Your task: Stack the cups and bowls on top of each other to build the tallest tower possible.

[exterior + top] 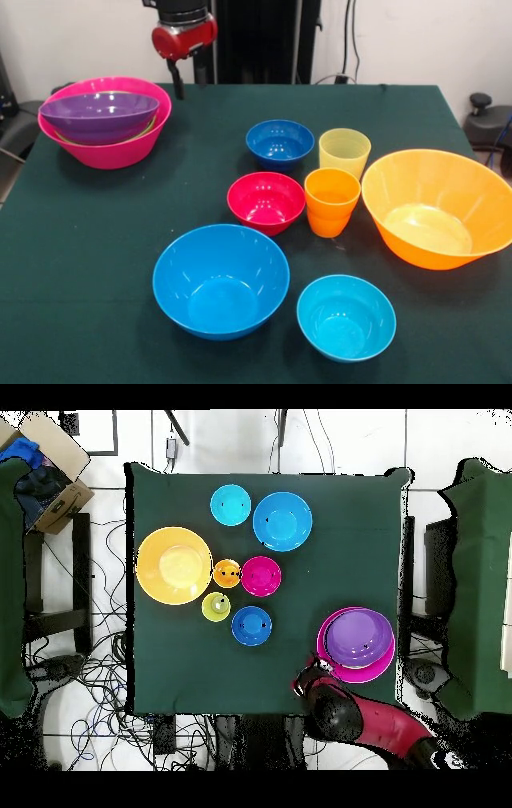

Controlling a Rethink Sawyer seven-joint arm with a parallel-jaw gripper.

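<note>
- While the gripper [182,80] hangs above the table's [96,240] far edge, just beside the tower [105,122], its fingers hold nothing; how far apart they stand I cannot tell.
- Tower: large pink bowl [120,152] as base, a sliver of lime green bowl [148,126] inside it, purple bowl [100,116] on top, tilted.
- Sky blue bowl [221,280] sits alone at the near side, apart from the tower; cyan bowl [346,317] is near it.
- Centre cluster: red bowl [266,202], dark blue bowl [279,144], orange cup [331,201], pale yellow cup [345,152], all upright.
- Orange cup stands just beside the red bowl; contact not resolvable.
- Large orange bowl [436,208] stands by the 2 cups.
</note>
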